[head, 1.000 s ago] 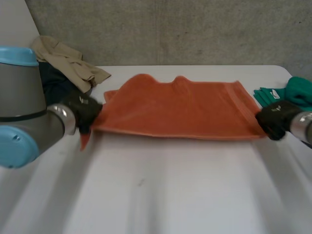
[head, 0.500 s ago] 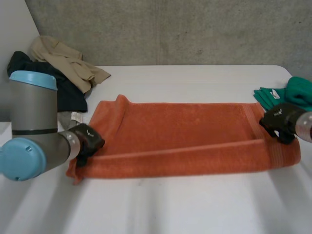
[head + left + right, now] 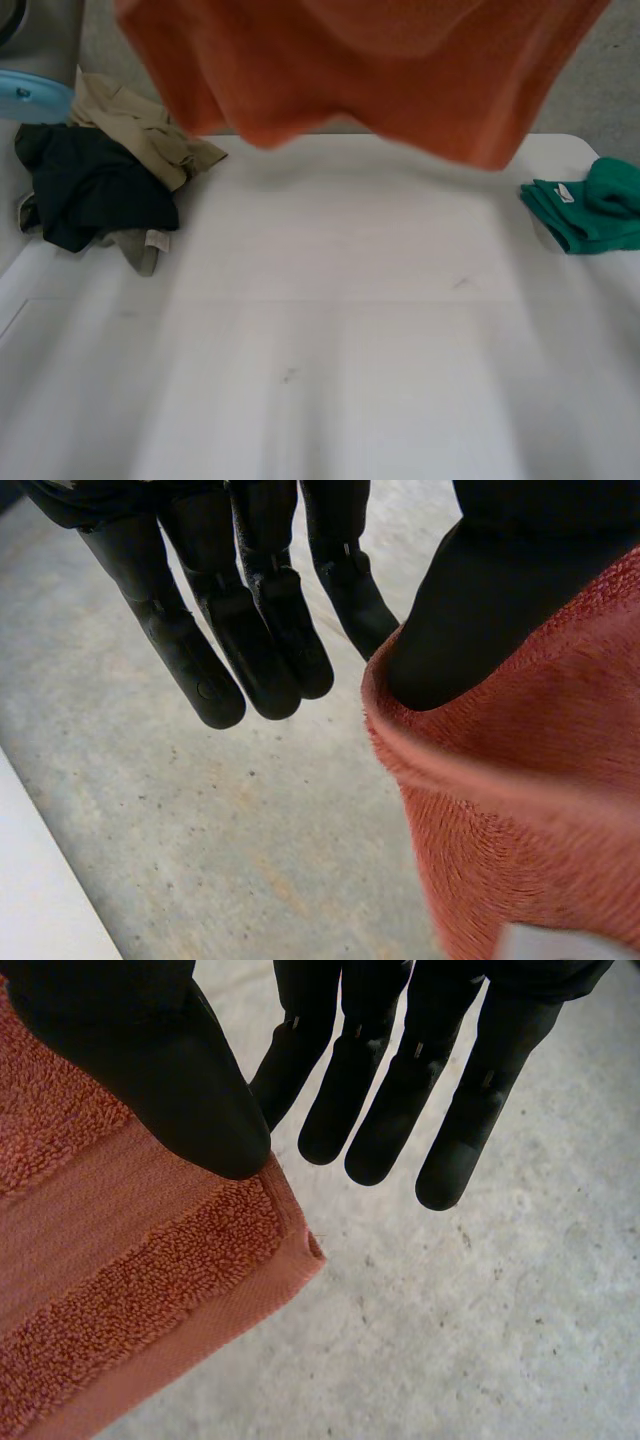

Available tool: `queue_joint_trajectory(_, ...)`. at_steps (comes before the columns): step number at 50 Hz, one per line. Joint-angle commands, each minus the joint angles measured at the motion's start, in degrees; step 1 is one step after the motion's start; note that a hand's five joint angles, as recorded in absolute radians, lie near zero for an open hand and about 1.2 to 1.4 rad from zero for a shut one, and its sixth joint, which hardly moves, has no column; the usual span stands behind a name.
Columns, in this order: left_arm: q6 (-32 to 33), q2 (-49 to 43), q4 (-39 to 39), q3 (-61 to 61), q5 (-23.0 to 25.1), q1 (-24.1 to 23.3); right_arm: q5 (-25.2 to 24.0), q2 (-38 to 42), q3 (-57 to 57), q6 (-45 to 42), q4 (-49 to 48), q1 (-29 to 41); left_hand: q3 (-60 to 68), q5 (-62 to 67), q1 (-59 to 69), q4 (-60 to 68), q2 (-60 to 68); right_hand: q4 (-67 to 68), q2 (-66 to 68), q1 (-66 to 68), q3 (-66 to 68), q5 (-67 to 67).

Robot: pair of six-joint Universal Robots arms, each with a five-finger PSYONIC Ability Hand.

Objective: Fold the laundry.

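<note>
Towel (image 3: 380,70) hangs in the air over the table's (image 3: 330,350) far edge. Its lower edge is uneven & dips lowest toward the right, just above the tabletop.

L hand (image 3: 250,630): index finger bent to the thumb at the towel's edge, other fingers clear of the towel. Thumb and index finger hold it, the thumb's tip tucked behind a rolled towel edge. Pinch seen.

R hand (image 3: 390,1090): index finger bent behind the thumb, pinching the towel near its corner (image 3: 120,1270). Its thumb (image 3: 170,1070) lies on that corner near the hem.

Green cloth (image 3: 590,210) sits at the table's right edge. Dark cloth (image 3: 95,195) & beige cloth (image 3: 140,125) are piled at the left edge. White tabletop runs between the piles, which are well apart. L arm's blue cap (image 3: 30,95) is just left of the beige cloth.
</note>
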Motion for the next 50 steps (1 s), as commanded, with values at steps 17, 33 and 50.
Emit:
queue_joint_trajectory(17,5.7,-5.51,-0.16,-35.63,9.1,5.23,-9.87,4.53,26.0,-9.29,14.21,-1.35,11.67,13.3,13.47,11.25,11.37,11.37,12.55,14.6,11.9,11.89)
queue_joint_trajectory(33,27.14,11.52,-22.97,-60.76,8.14,7.78,-10.14,-11.71,41.81,-37.31,43.45,-11.01,11.67,13.3,13.47,11.25,11.37,11.37,12.55,14.6,11.9,11.89)
queue_joint_trajectory(50,31.29,14.98,-34.18,-56.66,6.55,5.58,-14.18,-15.34,45.35,-47.29,49.65,-14.89,11.67,13.3,13.47,11.25,11.37,11.37,12.55,14.6,11.9,11.89)
